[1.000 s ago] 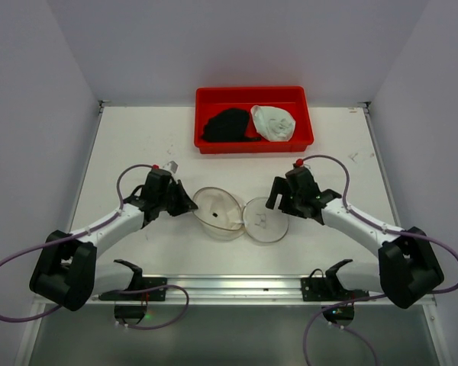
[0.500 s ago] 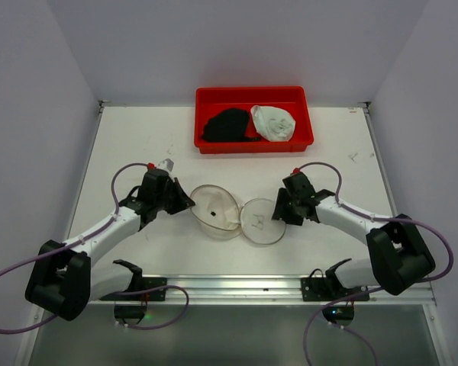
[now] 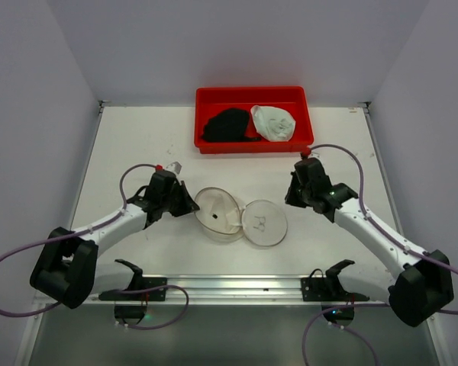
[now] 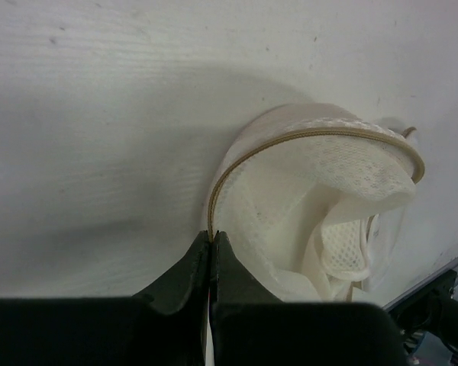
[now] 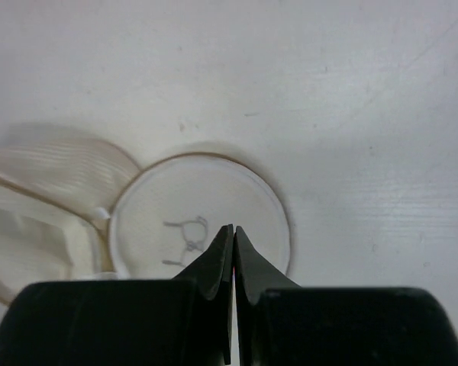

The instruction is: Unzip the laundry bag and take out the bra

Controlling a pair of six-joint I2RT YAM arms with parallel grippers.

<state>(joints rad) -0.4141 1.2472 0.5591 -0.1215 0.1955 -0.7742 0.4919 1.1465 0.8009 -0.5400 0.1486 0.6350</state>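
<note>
The laundry bag (image 3: 220, 213) lies unzipped in mid-table, its domed half beside its flat round lid (image 3: 264, 222) with the small icon. My left gripper (image 3: 192, 207) is shut on the zip-edged rim at the domed half's left side; in the left wrist view the tan zip edge (image 4: 237, 164) runs into the closed tips (image 4: 212, 235). My right gripper (image 3: 291, 200) is shut with nothing in it, raised just right of the lid; its tips (image 5: 233, 229) are clear of the lid (image 5: 175, 210). The black bra (image 3: 227, 125) lies in the red tray.
The red tray (image 3: 252, 91) stands at the back centre of the table and also holds a pale white dome cup (image 3: 273, 122). A metal rail (image 3: 237, 284) runs along the near edge between the arm bases.
The right gripper has gone from open to shut, holding nothing, and drawn back up and to the right, away from the lid. The left gripper still holds the bag's rim.
</note>
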